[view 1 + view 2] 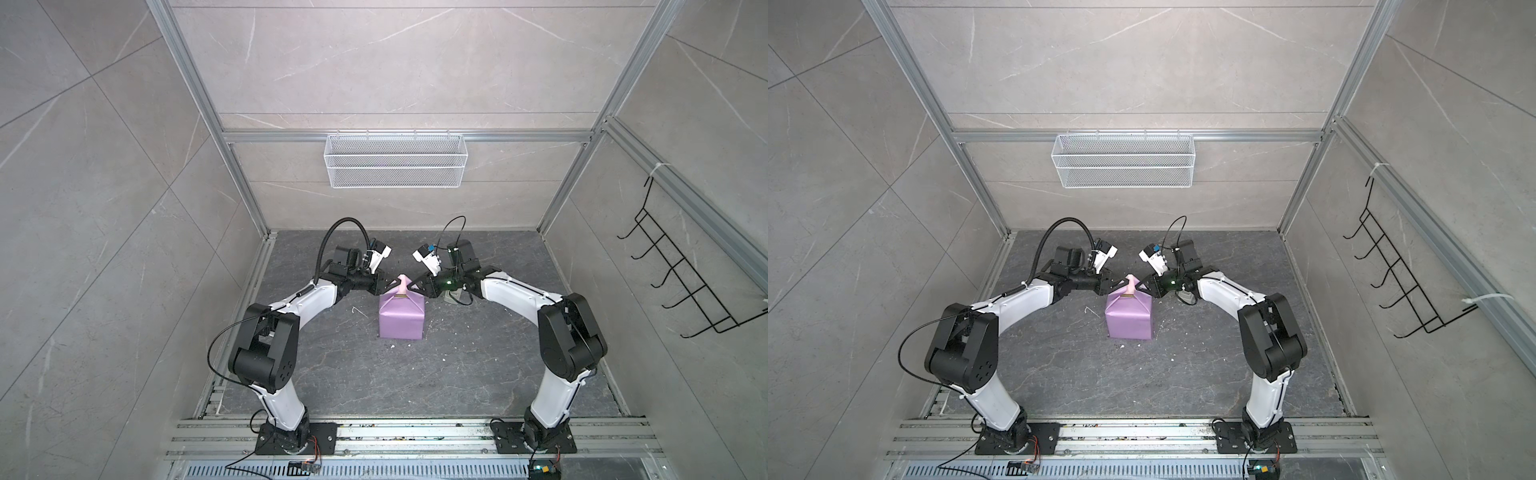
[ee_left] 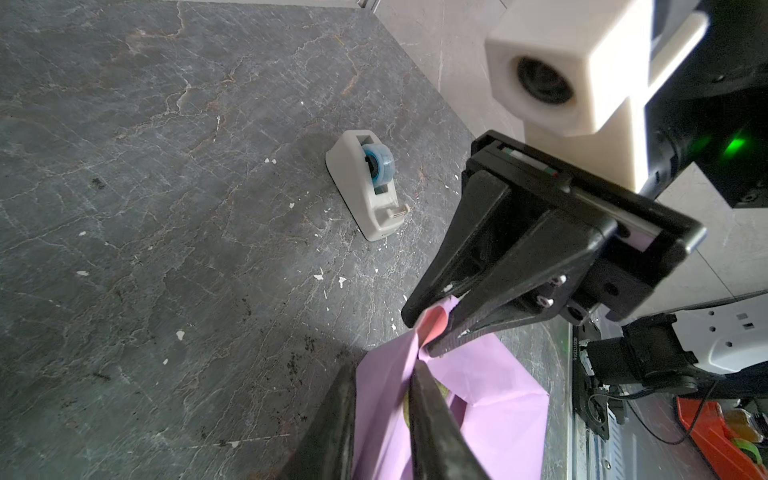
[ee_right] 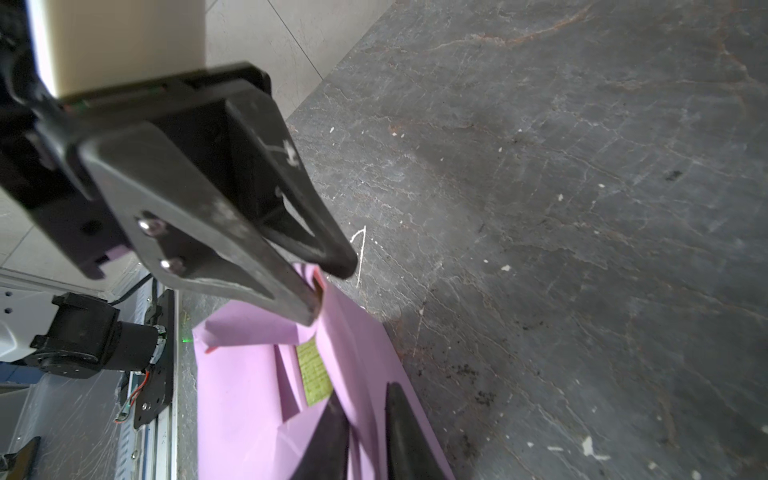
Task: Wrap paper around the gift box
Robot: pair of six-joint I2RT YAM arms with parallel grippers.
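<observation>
Top views, both: dark veined tabletop [image 1: 457, 374], grey tiled walls [image 1: 395, 62]. Left end effector [image 1: 393, 285] and right end effector [image 1: 412, 286] each open astride upturned peak of the paper [image 1: 401, 320].

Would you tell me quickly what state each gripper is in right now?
Left gripper: jaws astride a flap of the paper; grip cannot be told.
Right gripper: open astride the paper.

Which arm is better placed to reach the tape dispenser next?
Right, likely: both grippers are open astride the paper, but the tape dispenser sits beside the right gripper, farther from the left gripper.
</observation>
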